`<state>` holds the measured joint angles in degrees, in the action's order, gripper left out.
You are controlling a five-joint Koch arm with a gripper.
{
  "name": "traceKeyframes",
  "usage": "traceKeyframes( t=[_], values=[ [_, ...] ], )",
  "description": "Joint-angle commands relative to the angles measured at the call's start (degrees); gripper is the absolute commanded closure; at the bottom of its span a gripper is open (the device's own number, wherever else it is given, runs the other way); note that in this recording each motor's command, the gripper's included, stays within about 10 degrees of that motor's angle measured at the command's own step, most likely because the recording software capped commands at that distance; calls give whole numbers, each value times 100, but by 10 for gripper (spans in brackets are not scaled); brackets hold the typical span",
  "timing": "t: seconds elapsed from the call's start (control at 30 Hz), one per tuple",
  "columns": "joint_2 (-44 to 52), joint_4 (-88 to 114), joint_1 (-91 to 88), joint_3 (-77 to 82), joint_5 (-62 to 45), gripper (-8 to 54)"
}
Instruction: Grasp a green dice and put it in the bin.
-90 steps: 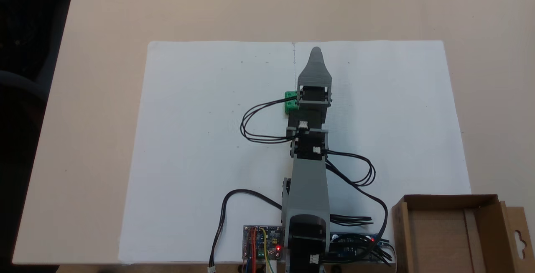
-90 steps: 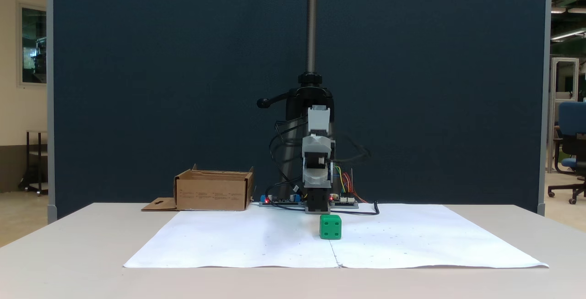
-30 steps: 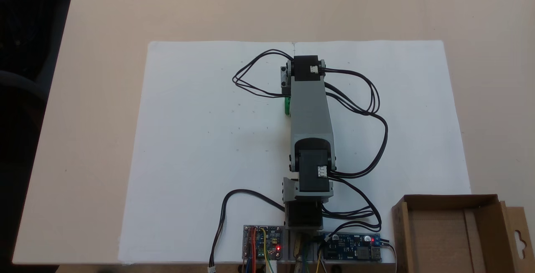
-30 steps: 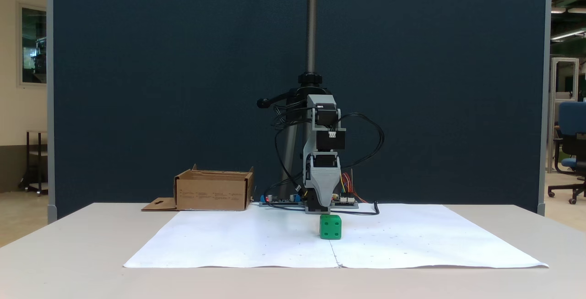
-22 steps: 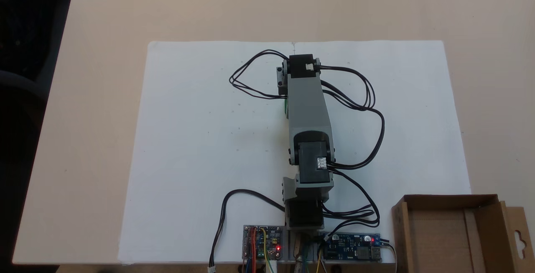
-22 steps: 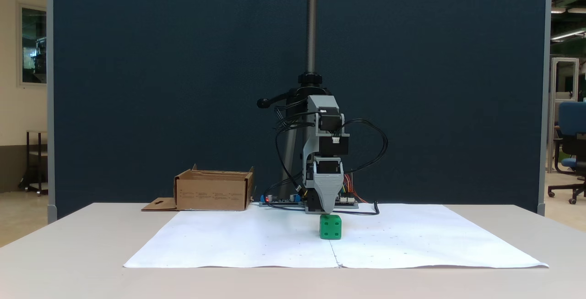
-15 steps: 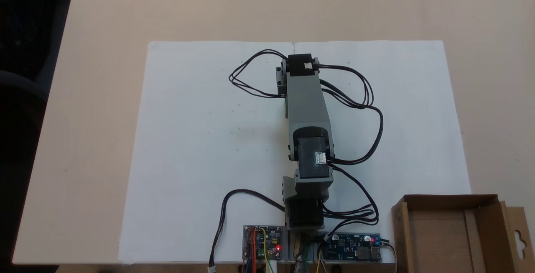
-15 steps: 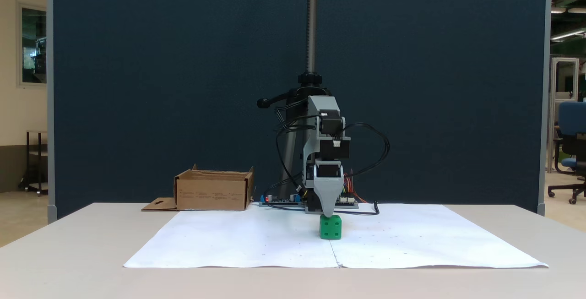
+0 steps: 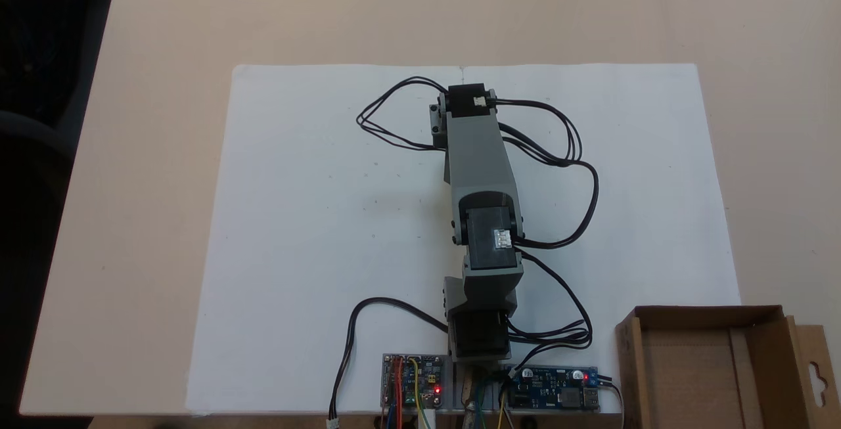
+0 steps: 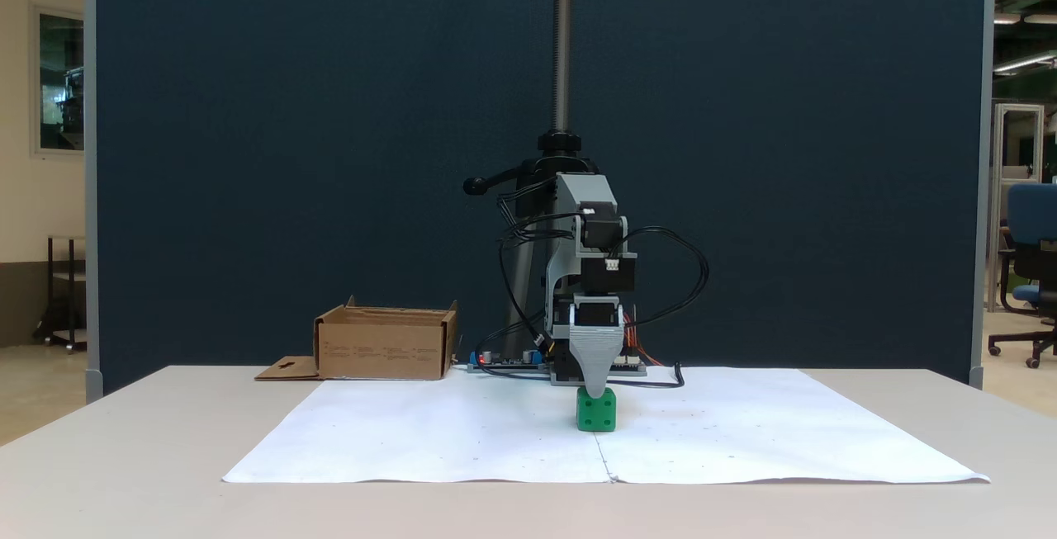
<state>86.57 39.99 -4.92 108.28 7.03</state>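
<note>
Sitting on the white paper sheet [image 10: 462, 440] near its middle crease: the small bright green dice with faint pips [image 10: 596, 409], squarely on its base and not yet lifted. Reaching down onto it from above since a second ago, when a clear gap was showing: the pointed grey plastic gripper [image 10: 598, 391], its tip now overlapping the upper edge of the cube in the side-on fixed view. Lying one behind the other for that camera, the two jaws, so only one tapered tip showing; impossible to tell whether spread, closed, or already straddling the cube. Covering the cube entirely in the fixed view from above: the grey forearm link [image 9: 476, 159], leaning slightly further toward the left of that picture than half a second back, with the green sliver formerly peeking out beside it now gone. Looping out on both sides of the arm: black servo cables [image 9: 578, 173]. Standing well apart, beside the arm's base at the table corner: the brown cardboard bin with low walls and a hang-hole tab [image 9: 627, 363], holding nothing visible. Judging from all this, descending for the grasp, probably close to closing, with lift and carry to the bin remaining.
</note>
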Motion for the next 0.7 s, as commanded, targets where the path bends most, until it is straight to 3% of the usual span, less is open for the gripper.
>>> traceKeyframes(
  t=[0.0,0.67],
  values=[
    [62,-246,-26,-308,264,24],
    [-431,-466,-26,-308,246,25]
  ],
)
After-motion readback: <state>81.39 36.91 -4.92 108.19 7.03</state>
